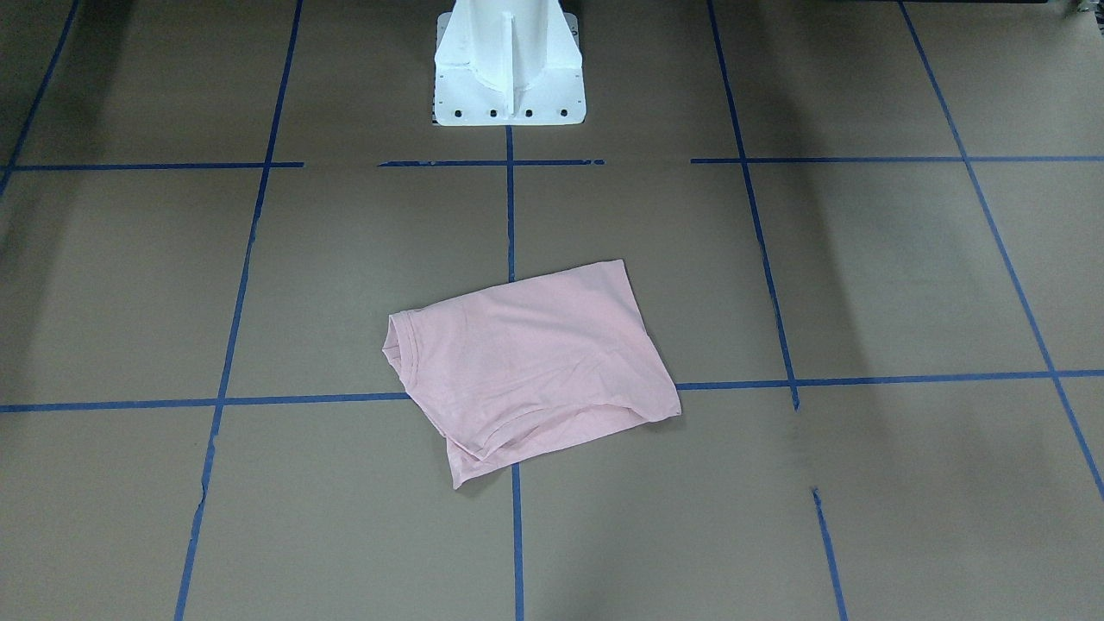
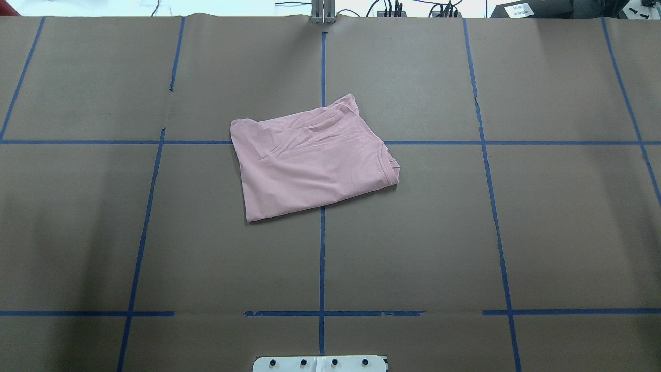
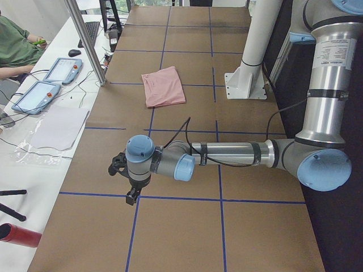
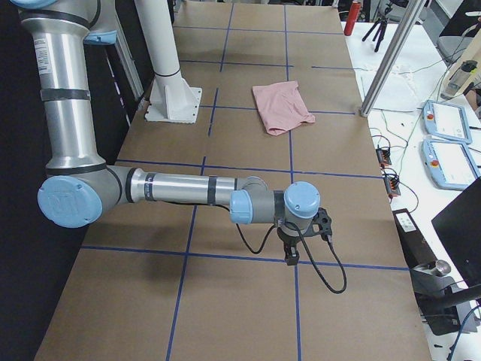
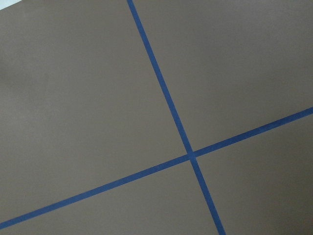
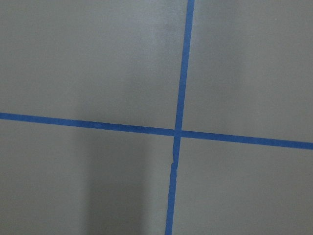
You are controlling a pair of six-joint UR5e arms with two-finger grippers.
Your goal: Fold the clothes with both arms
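T-shirt (image 2: 312, 163) well apart from fingers (image 3: 131, 197)

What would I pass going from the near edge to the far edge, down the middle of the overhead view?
white base plate → pink T-shirt → grey metal bracket at the far edge

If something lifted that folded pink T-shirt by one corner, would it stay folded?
Probably not: the T-shirt shows soft wrinkles and loose layered edges, so it would likely droop and unfold. It looks thin, so it is probably light.
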